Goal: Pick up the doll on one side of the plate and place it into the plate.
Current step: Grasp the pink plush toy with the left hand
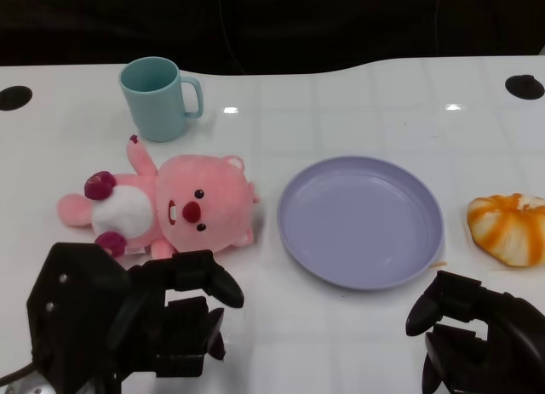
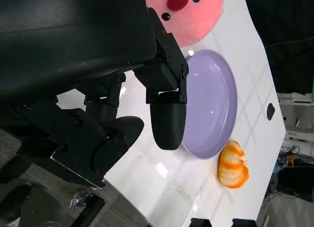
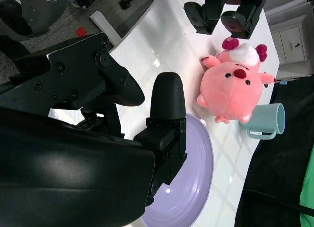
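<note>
A pink plush doll (image 1: 174,208) with a red nose and white belly lies on the white table, left of the lavender plate (image 1: 361,220). The plate holds nothing. My left hand (image 1: 128,317) hovers just in front of the doll, fingers apart and holding nothing. My right hand (image 1: 477,330) sits at the lower right, in front of the plate's right edge, also holding nothing. The left wrist view shows the doll's face (image 2: 189,13) and the plate (image 2: 211,107) beyond my fingers (image 2: 167,121). The right wrist view shows the doll (image 3: 235,85), the plate (image 3: 194,188) and my left hand (image 3: 225,11).
A teal mug (image 1: 157,98) stands behind the doll at the back left. An orange-and-white striped soft toy (image 1: 509,228) lies right of the plate. Two dark holes (image 1: 14,97) mark the table's far corners. A dark cloth behind the table runs along the top.
</note>
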`<state>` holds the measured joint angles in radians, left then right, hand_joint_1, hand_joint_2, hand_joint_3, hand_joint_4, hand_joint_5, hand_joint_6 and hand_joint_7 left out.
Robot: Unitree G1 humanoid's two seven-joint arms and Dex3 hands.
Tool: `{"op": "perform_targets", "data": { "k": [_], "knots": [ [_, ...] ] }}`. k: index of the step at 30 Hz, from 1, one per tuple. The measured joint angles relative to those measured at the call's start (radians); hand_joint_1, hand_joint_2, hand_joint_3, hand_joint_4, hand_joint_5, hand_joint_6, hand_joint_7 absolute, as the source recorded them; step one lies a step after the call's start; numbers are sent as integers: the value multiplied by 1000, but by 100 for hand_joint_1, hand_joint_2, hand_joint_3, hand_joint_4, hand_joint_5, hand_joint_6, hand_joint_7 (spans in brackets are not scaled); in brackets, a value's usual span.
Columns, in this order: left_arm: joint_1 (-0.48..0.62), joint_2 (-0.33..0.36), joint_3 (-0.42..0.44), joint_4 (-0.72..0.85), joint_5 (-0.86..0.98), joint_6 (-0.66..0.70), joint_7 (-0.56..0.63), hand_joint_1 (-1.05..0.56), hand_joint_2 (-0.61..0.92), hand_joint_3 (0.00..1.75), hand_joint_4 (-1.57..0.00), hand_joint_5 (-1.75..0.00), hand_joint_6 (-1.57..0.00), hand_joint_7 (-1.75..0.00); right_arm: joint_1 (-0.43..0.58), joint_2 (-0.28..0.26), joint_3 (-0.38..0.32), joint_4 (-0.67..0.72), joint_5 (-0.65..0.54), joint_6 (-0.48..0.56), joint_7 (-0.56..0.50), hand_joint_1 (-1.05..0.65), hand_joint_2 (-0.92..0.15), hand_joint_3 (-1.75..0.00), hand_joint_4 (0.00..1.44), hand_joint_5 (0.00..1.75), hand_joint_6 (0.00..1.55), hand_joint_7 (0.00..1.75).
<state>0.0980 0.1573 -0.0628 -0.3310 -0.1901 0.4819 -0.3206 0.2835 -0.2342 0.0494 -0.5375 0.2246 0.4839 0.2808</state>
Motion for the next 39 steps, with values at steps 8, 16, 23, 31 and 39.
{"op": "perform_targets", "data": {
  "k": [8,16,23,31,39],
  "knots": [
    [27,-14,-2,-28,24,-79,42,-26,92,44,-53,-134,-56,-67,-2,2,5,4,-2,-7,0,-8,-68,-114,65,175,50,157],
    [47,-8,-3,-41,84,-219,52,-29,92,31,-46,-121,-52,-53,-1,3,5,4,-1,-10,-4,-9,-68,-114,65,175,50,157],
    [43,17,5,-38,175,-313,73,-32,92,21,-39,-103,-48,-45,0,3,9,0,-1,-13,-7,-9,-67,-115,66,175,51,157],
    [32,70,11,-70,299,-363,89,-39,92,10,-25,-98,-43,-34,7,3,12,-6,0,-13,-9,-9,-67,-116,66,175,51,157],
    [8,158,18,-119,488,-372,102,-47,92,5,-19,-85,-37,-20,13,3,18,-17,0,-14,-9,-9,-67,-116,66,175,51,158]
  ]
}}
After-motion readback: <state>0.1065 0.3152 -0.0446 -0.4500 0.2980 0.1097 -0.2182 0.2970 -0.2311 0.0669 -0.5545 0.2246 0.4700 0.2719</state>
